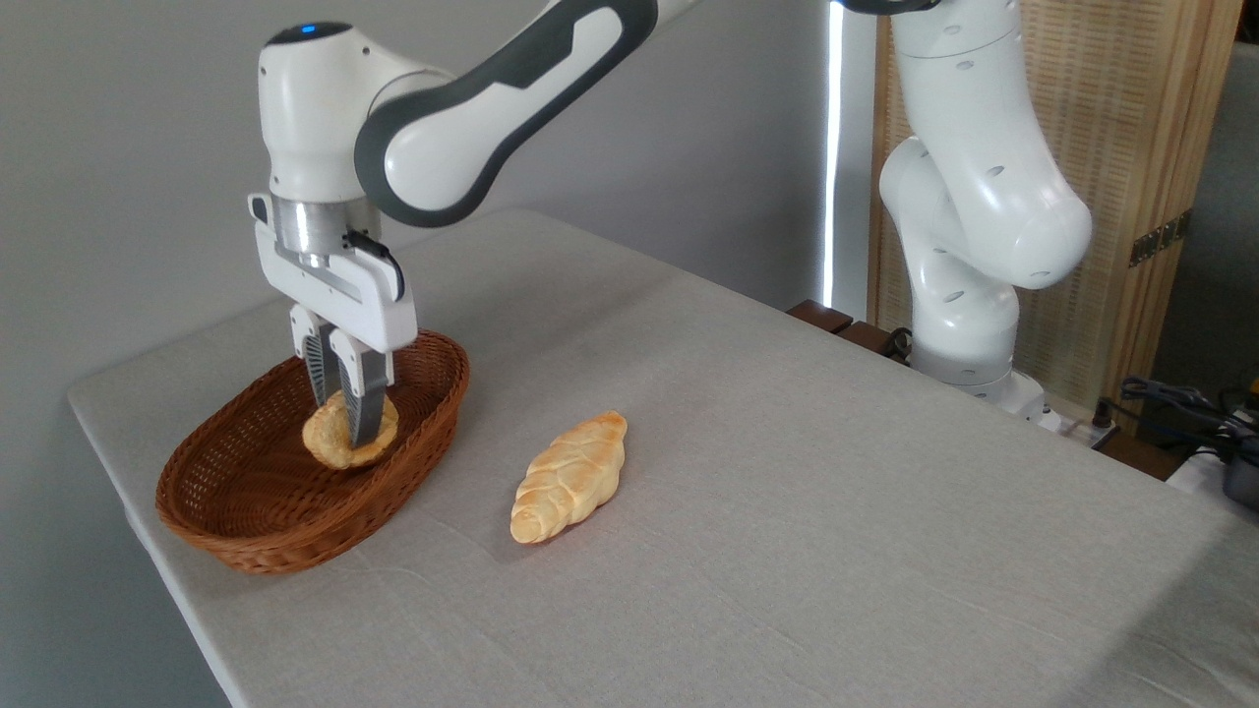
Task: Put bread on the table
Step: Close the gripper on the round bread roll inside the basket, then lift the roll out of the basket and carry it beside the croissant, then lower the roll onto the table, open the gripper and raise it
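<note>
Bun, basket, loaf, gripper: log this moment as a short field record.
bun: in the basket, between the gripper's fingers
gripper: pointing down into the basket, shut on the bun
lift: cannot tell whether the bun is clear of the basket floor
loaf: lying on the table, right of the basket, apart from it
task state: bun not yet on the table
</note>
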{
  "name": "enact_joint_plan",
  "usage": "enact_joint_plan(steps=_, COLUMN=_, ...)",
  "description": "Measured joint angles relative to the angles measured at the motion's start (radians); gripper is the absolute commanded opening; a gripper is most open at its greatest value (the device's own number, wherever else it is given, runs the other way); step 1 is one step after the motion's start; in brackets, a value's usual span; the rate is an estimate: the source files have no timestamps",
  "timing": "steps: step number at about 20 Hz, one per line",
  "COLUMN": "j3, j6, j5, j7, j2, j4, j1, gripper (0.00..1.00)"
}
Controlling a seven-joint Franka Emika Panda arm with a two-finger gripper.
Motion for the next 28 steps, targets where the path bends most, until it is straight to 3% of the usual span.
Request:
enact_joint_plan(steps=8, j3=0.006, j6=0.0, j5=-0.007, j7=-0.029, j2=-0.07, j4=0.002, j1=0.005, gripper=0.39)
enact_joint_plan(steps=11, j3=0.033, j6=-0.001, j5=-0.007, j7=-0.038, j2=-0.101, j4=0.003, j1=0.006, gripper=0.45)
enact_joint_plan(steps=14, j3=0.076, j6=-0.075, j5=-0.007, j7=-0.024, j2=-0.143, j4=0.003, j1=0.008, gripper=0.45)
enact_joint_plan(steps=17, j3=0.143, j6=-0.153, j5=-0.007, j7=0.079, j2=-0.171, j4=0.0, j1=0.009, gripper=0.46)
enact_joint_plan(steps=20, j3=0.216, j6=-0.177, j5=-0.007, j7=0.187, j2=-0.177, j4=-0.023, j1=0.011, gripper=0.58)
enact_joint_plan(steps=26, j3=0.319, j6=-0.178, j5=-0.007, j7=0.346, j2=-0.171, j4=-0.122, j1=0.013, gripper=0.59)
enact_joint_plan(steps=27, j3=0.329, j6=-0.178, j5=-0.007, j7=0.362, j2=-0.168, j4=-0.133, j1=0.013, gripper=0.63)
enact_joint_plan(steps=28, j3=0.334, j6=-0.178, j5=-0.007, j7=0.371, j2=-0.165, j4=-0.142, j1=0.013, gripper=0.83)
